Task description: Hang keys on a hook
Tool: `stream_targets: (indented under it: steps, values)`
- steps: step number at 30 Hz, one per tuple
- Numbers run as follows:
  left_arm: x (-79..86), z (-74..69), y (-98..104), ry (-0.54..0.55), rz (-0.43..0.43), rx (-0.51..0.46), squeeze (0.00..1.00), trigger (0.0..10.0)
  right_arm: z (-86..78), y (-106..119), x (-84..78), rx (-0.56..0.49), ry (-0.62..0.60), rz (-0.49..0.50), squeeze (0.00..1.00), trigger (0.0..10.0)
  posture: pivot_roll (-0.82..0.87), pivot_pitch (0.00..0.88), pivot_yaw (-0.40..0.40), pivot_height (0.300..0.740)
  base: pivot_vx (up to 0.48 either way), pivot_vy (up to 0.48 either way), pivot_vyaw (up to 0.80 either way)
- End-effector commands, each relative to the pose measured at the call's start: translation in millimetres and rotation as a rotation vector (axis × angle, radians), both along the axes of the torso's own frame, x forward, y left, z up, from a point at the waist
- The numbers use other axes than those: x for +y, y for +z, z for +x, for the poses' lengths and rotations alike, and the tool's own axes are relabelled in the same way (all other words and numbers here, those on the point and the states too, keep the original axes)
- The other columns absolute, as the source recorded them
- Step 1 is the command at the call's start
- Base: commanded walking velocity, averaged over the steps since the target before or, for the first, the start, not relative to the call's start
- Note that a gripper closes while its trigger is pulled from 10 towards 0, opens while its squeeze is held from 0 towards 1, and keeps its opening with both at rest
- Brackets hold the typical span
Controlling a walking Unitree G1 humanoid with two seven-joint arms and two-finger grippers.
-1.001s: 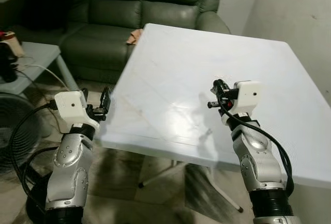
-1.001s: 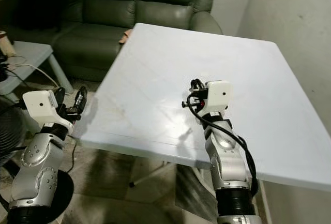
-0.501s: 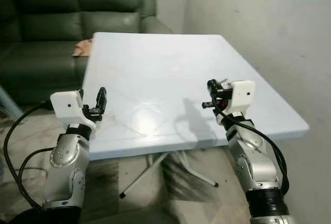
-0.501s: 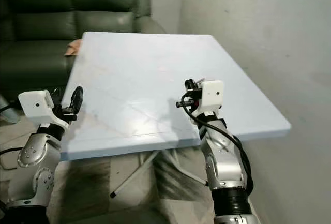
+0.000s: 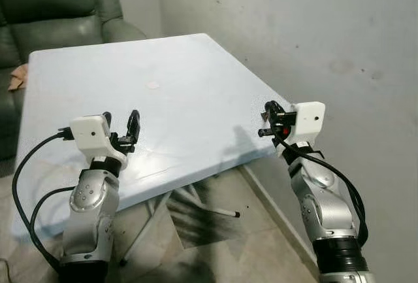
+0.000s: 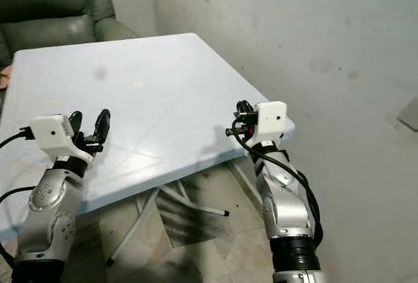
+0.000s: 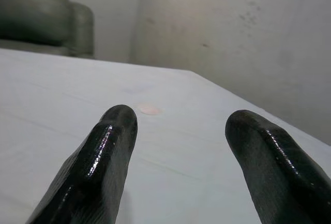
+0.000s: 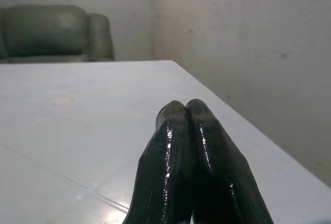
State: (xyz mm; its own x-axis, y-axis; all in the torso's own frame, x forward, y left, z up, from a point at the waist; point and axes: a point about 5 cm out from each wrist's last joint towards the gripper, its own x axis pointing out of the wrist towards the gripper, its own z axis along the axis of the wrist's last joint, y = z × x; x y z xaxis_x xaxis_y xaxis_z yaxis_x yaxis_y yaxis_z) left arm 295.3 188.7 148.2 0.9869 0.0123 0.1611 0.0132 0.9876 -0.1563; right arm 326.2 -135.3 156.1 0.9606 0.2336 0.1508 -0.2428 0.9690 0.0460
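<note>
Flanking one table [image 5: 183, 87]: left gripper [image 5: 121, 125] spread; right gripper [image 5: 269, 121] closed.

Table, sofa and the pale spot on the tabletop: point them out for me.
Table [image 5: 98, 80], left eye view, bare middle of the white top.
Sofa [image 5: 59, 2], left eye view, green backrest cushion behind the table.
Pale spot [image 5: 153, 85], left eye view, centre of the small mark.

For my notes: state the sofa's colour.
The sofa is dark green, clearest in the left eye view.
</note>
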Motion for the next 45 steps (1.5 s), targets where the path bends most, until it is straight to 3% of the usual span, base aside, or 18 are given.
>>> stream_targets:
  steps: [1, 40, 45]
  values:
    - [2.2, 0.7, 3.7, 0.012, 0.006, -0.007, 0.0, 10.0, 2.2, 6.0, 1.5, -0.015, 0.002, 0.0, 0.0, 10.0, -0.07, 0.0, -0.042, 0.74, 0.0, 0.0, -0.77]
    - [0.3, 3.0, 3.1, 0.049, -0.005, 0.025, 0.0, 10.0, 1.1, 6.3, -0.8, -0.009, -0.008, -0.001, 0.0, 10.0, -0.08, 0.0, -0.038, 0.74, 0.0, 0.0, -0.77]
    - [-2.4, 2.4, 1.4, 0.039, -0.007, 0.041, 0.0, 10.0, 0.6, 5.6, -0.9, -0.006, -0.004, 0.0, 0.0, 10.0, -0.08, 0.0, -0.041, 0.74, 0.0, 0.0, 0.0]
